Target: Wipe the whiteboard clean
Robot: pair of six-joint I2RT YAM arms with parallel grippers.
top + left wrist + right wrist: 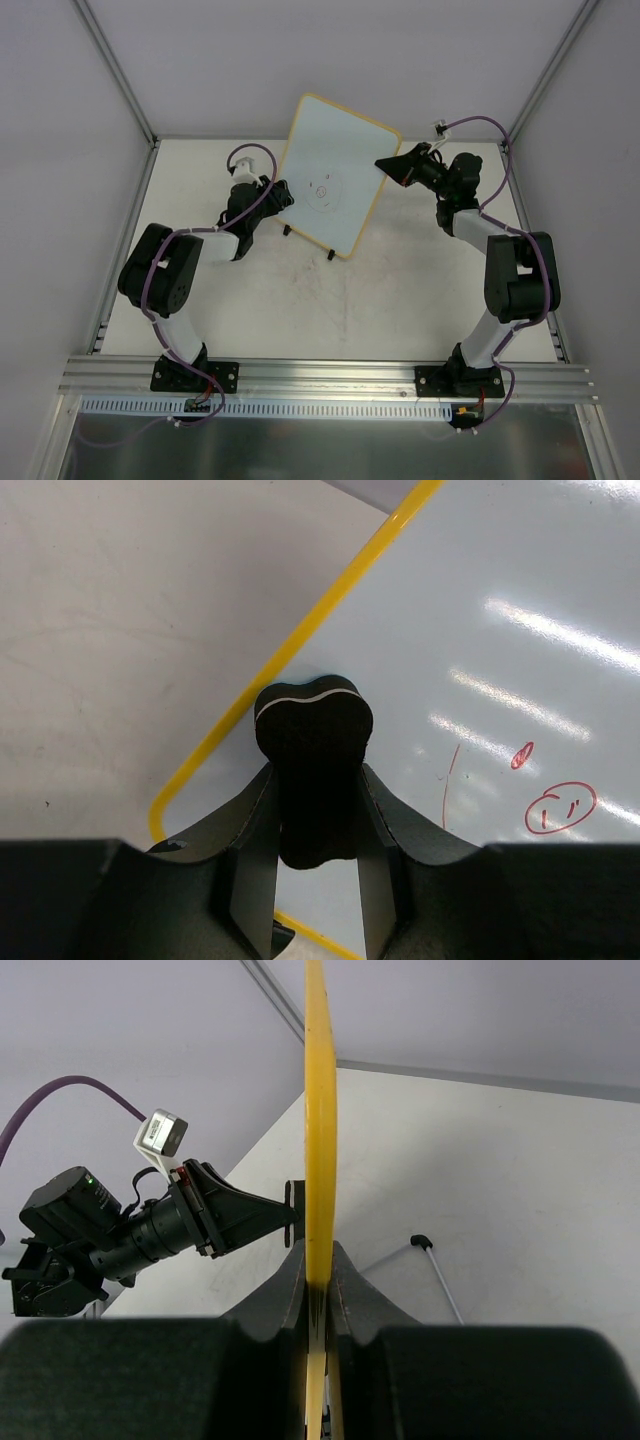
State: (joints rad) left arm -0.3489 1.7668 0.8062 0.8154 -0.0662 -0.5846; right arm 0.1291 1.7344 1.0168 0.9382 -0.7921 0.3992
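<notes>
left gripper [318,772] clamped round black eraser [312,718] at board's left edge | whiteboard [335,180] stood tilted, centre-far; judged light, stiff, slick, so best held by its rim | right gripper [318,1260] pinched its right edge

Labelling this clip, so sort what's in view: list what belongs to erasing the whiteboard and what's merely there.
Job: whiteboard; red doodle on it; black eraser in left gripper; right gripper clamping the board's yellow rim.
Merely there: aluminium rail along the near edge; purple cables on the arms.
</notes>
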